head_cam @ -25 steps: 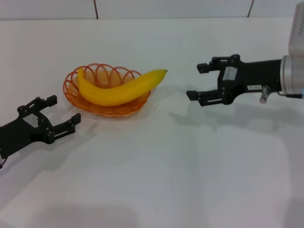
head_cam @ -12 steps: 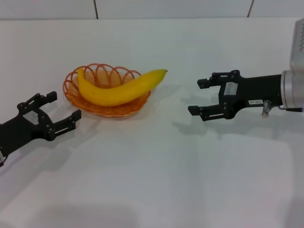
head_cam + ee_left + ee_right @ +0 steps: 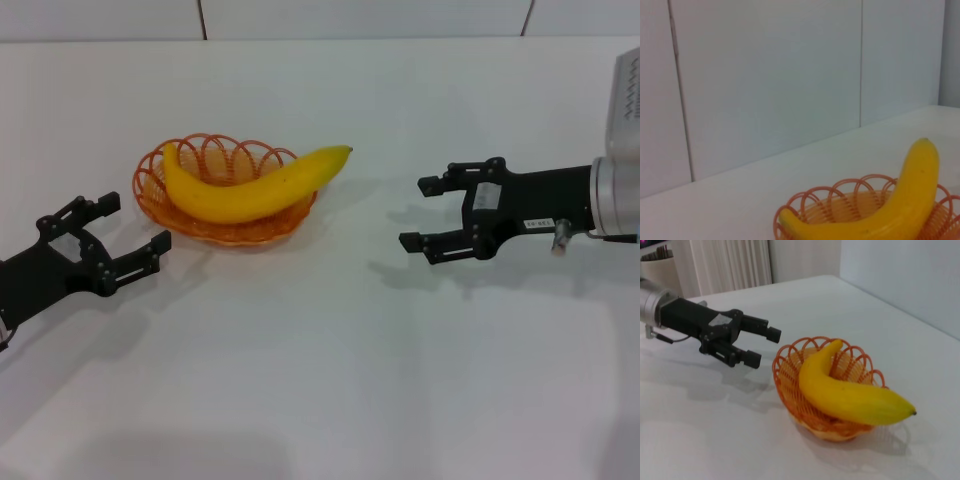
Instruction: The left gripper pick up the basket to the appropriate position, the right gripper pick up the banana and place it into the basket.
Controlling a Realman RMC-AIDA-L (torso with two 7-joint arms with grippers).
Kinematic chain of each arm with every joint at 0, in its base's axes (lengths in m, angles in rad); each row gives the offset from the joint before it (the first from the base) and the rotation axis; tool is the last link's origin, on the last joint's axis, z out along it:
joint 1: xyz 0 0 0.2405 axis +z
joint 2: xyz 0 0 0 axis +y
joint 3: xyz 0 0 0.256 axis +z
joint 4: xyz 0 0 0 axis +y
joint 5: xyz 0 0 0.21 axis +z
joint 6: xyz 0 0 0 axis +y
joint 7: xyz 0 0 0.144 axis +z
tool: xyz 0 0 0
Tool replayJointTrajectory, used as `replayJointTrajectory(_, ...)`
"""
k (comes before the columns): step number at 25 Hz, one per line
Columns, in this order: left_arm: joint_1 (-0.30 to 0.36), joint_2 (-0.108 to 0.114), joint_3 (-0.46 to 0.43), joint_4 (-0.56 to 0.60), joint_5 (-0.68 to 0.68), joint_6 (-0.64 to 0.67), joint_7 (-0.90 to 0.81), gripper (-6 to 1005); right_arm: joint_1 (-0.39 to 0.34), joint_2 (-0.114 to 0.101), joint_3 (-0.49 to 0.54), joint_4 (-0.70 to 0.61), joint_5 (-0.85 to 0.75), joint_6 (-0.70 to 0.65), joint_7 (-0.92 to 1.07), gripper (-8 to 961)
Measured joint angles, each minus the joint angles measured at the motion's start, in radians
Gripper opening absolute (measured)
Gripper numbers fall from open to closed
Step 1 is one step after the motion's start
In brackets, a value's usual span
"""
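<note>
The yellow banana lies across the small orange wire basket, its tip sticking out over the rim on the right. Both wrist views show the banana resting in the basket. My left gripper stands open and empty on the table, left of and below the basket, a short gap away. It also shows in the right wrist view as the left gripper. My right gripper is open and empty, well to the right of the banana's tip.
The white table stretches wide in front and to the right. A white panelled wall runs along the table's far edge.
My right gripper has drifted down and slightly right, away from the basket. The left gripper has barely shifted. Banana and basket have stayed put.
</note>
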Motion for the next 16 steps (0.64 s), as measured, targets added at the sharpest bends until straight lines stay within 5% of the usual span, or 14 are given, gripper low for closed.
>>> replayJointTrajectory(16,-0.004,-0.001,0.003,0.0,0.0,-0.005,0.001,893,0.009,0.0,0.005,0.026,-0.012,0.001,-0.001,821)
